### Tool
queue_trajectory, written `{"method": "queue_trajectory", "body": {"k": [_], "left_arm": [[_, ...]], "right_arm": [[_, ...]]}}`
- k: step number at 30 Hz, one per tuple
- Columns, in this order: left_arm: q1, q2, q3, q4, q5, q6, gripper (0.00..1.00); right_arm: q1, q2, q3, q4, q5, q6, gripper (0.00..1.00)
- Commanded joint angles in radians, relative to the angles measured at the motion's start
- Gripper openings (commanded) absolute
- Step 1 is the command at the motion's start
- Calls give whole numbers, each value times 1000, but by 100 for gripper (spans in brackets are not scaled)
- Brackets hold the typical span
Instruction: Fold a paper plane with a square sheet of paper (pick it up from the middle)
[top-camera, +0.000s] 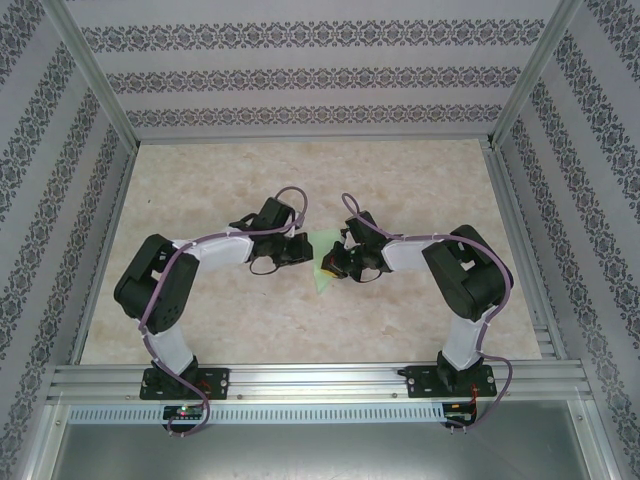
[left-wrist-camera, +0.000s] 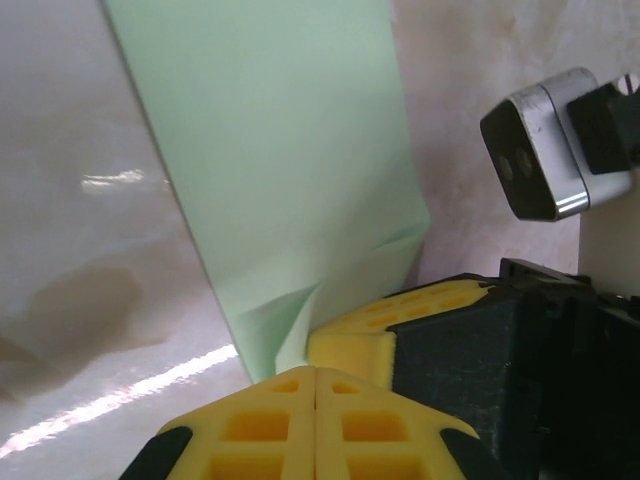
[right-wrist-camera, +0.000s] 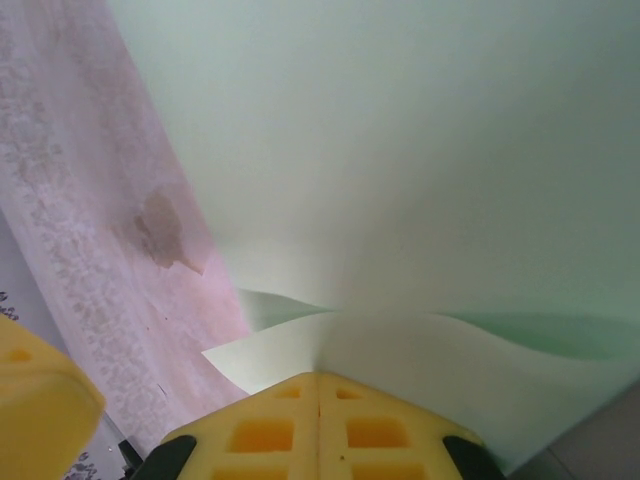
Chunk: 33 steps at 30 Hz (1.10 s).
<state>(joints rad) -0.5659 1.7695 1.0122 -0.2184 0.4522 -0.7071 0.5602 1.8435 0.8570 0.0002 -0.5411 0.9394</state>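
The paper plane (top-camera: 322, 270) is a slim, layered pale green piece lying between the two grippers on the table's middle, its point toward the near edge. My left gripper (top-camera: 303, 250) is shut, and the paper's creased lower edge (left-wrist-camera: 290, 170) runs into its yellow fingertips (left-wrist-camera: 316, 372). My right gripper (top-camera: 336, 262) is shut on a folded layer of the same paper (right-wrist-camera: 400, 150), which bows up from its tip (right-wrist-camera: 318, 378). The two grippers nearly touch. A flat square sheet of paper is out of view.
The beige marbled table (top-camera: 300, 180) lies inside patterned walls with aluminium posts (top-camera: 95, 75). An aluminium rail (top-camera: 320, 380) runs along the near edge by the arm bases. The right wrist camera (left-wrist-camera: 535, 150) sits close beside my left gripper.
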Motion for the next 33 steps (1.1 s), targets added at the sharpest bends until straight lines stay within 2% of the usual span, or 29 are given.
{"method": "queue_trajectory", "body": {"k": [1,25,33], "left_arm": [[-24,29,3,44,33,-11,5],[-48,143,57,-21,-40,-5,1],[-55,152,56,-108,-116,18,0]], "right_arm": [[-9,46,-34,-76,61,-17,0],[-14,30,-40,-50,40,-22,0],[-31,-56,-54,-9,31,-54,0]]}}
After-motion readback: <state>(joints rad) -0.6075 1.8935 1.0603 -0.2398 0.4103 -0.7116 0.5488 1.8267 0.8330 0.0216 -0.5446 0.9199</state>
